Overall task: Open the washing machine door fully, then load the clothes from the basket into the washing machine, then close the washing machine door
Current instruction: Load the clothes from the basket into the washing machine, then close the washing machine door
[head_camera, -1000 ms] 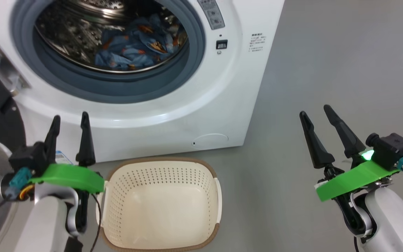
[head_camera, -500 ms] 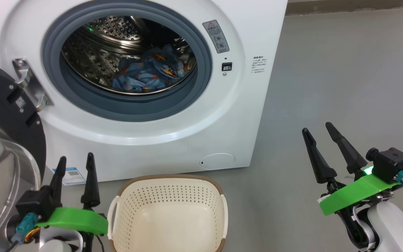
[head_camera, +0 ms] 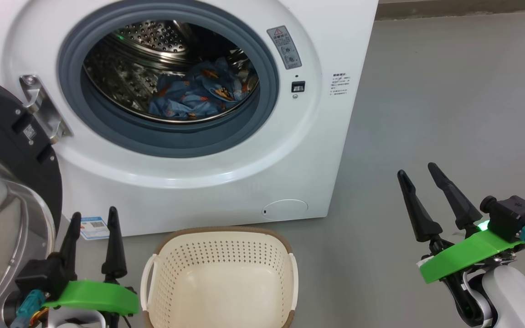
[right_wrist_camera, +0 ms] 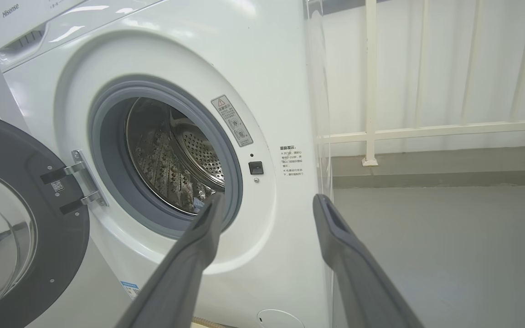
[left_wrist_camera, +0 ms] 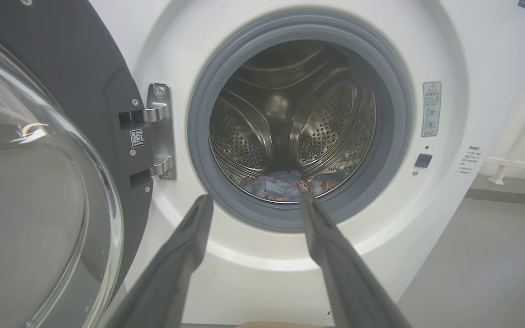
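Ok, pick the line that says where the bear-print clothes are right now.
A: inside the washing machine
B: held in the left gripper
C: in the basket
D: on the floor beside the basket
A: the clothes lie low inside the washing machine, seen through its open front, and the basket holds nothing.

We are looking at a bare laundry corner, seemingly a test room rather than a lived-in home. A white front-loading washing machine (head_camera: 189, 191) is standing directly on a smooth grey floor (head_camera: 449, 114), a small laundry basket (head_camera: 219, 250) is sitting before it, and a white railing (right_wrist_camera: 426, 130) is running along a pale curtain (right_wrist_camera: 472, 59) behind
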You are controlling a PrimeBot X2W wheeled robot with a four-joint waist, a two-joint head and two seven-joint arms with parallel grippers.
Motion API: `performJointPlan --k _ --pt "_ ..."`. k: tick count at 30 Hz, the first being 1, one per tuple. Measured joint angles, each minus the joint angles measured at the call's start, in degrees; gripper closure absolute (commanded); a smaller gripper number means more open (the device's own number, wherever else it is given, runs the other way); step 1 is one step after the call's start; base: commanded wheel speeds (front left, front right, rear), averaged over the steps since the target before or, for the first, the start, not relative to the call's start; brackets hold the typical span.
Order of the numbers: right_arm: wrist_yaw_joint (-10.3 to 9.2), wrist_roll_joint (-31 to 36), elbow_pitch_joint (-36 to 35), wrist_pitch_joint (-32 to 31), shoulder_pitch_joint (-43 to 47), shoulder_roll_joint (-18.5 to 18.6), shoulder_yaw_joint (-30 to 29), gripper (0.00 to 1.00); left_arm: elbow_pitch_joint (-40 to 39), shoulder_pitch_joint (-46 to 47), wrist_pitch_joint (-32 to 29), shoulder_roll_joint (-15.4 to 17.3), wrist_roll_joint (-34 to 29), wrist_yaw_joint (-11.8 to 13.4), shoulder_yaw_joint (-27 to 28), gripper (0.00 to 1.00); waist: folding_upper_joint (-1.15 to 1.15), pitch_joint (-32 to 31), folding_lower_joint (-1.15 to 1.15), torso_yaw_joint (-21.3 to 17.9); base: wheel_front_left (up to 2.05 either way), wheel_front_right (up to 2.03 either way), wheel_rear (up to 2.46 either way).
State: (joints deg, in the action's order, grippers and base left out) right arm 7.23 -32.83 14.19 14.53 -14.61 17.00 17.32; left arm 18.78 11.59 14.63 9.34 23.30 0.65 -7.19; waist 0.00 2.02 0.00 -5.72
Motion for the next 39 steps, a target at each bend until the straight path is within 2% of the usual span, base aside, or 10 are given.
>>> performJointPlan --k 19,39 --pt "0.0 0.0 0.0 0.0 0.0 0.3 0.1 0.0 -1.1 -0.2 -0.5 0.9 0.5 1.0 0.0 0.0 0.0 1.0 0.0 -0.2 0.0 0.0 0.0" --pt "0.0 0.0 0.0 0.0 0.0 0.2 0.2 0.0 -0.5 -0.1 -0.5 1.3 1.9 0.3 0.0 0.0 0.0 1.0 0.0 -0.3 0.0 0.0 0.0"
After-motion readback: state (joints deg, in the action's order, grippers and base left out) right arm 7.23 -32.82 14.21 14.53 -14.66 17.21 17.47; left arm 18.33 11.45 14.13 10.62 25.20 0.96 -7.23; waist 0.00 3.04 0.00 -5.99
